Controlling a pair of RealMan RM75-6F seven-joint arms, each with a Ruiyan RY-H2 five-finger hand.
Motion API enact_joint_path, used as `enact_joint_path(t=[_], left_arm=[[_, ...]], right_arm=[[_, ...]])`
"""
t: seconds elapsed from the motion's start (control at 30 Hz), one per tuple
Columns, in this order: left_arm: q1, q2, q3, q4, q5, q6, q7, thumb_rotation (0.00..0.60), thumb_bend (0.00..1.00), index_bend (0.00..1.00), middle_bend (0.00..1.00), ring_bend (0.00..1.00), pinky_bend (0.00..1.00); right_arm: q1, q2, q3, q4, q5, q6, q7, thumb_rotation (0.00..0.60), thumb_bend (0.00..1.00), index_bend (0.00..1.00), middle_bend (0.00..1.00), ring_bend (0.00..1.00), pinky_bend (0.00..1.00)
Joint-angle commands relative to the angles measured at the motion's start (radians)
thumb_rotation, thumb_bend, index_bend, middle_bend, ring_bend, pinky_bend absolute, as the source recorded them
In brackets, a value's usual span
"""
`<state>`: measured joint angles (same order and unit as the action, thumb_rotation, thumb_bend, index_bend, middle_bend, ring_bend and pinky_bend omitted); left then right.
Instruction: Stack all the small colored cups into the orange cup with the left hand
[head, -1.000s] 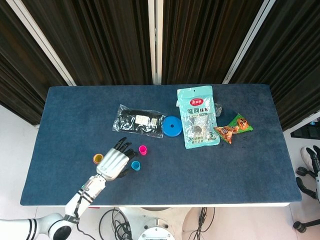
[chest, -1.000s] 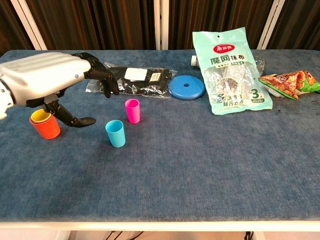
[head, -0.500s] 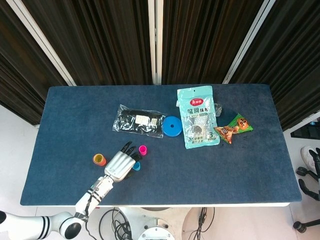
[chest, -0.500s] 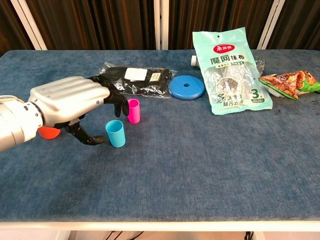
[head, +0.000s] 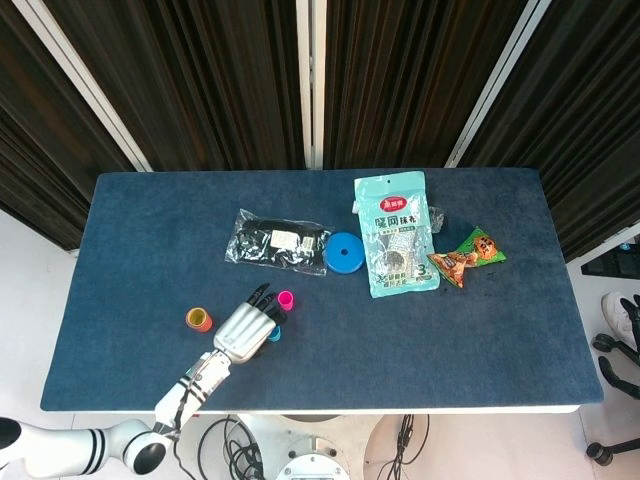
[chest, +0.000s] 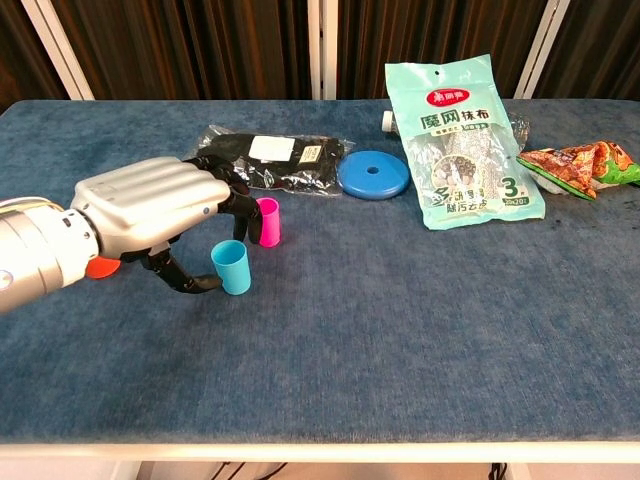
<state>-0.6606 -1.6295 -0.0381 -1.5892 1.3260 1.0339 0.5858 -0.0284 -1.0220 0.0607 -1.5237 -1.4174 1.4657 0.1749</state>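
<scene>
Left hand (chest: 150, 210) low over the table (chest: 400, 330), fingers (chest: 190, 284) spread and empty around the blue cup (chest: 232, 267). Pink cup (chest: 265, 221) just beyond the fingertips; orange cup (head: 199, 320) behind the palm (mostly hidden). Best to close squarely on blue, lift straight, avoid nudging pink.

Large white Chinese characters reading 魔网抹布 printed near the top of the mint-green cloth packet (chest: 463, 140), with a big "3" and small "20×20" at its lower right corner. White label on the black bagged item (chest: 270, 148) too small to read.
</scene>
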Motion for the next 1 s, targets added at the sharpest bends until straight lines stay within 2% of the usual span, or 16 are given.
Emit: enact_joint_path(t=[0.03, 0.23, 0.43, 0.7, 0.87, 1.0], left_arm=[[-0.003, -0.007, 0.001, 0.008, -0.001, -0.005, -0.001, 0.600, 0.26, 0.37, 0.37, 0.11, 0.05], [-0.009, -0.021, -0.001, 0.029, 0.001, -0.010, -0.004, 0.600, 0.26, 0.38, 0.39, 0.11, 0.05], [-0.012, -0.034, -0.007, 0.056, 0.016, 0.001, -0.014, 0.600, 0.28, 0.43, 0.46, 0.15, 0.06], [-0.010, -0.038, -0.008, 0.061, 0.022, 0.010, -0.012, 0.600, 0.28, 0.47, 0.49, 0.17, 0.06], [0.004, 0.004, -0.019, 0.006, 0.035, 0.054, -0.002, 0.600, 0.28, 0.47, 0.50, 0.18, 0.06], [0.035, 0.082, -0.025, -0.075, 0.035, 0.109, 0.017, 0.600, 0.28, 0.47, 0.50, 0.18, 0.06]], right_arm=[[-0.001, -0.002, 0.000, 0.006, 0.001, 0.000, 0.005, 0.600, 0.27, 0.00, 0.00, 0.00, 0.00], [0.000, -0.007, 0.000, 0.017, 0.004, -0.007, 0.010, 0.600, 0.27, 0.00, 0.00, 0.00, 0.00], [0.002, -0.011, 0.001, 0.022, 0.006, -0.011, 0.008, 0.600, 0.27, 0.00, 0.00, 0.00, 0.00], [0.002, -0.014, 0.001, 0.024, 0.007, -0.012, 0.004, 0.600, 0.27, 0.00, 0.00, 0.00, 0.00], [0.002, -0.012, 0.002, 0.022, 0.006, -0.010, 0.002, 0.600, 0.27, 0.00, 0.00, 0.00, 0.00], [0.003, -0.012, 0.002, 0.019, 0.004, -0.010, 0.002, 0.600, 0.27, 0.00, 0.00, 0.00, 0.00]])
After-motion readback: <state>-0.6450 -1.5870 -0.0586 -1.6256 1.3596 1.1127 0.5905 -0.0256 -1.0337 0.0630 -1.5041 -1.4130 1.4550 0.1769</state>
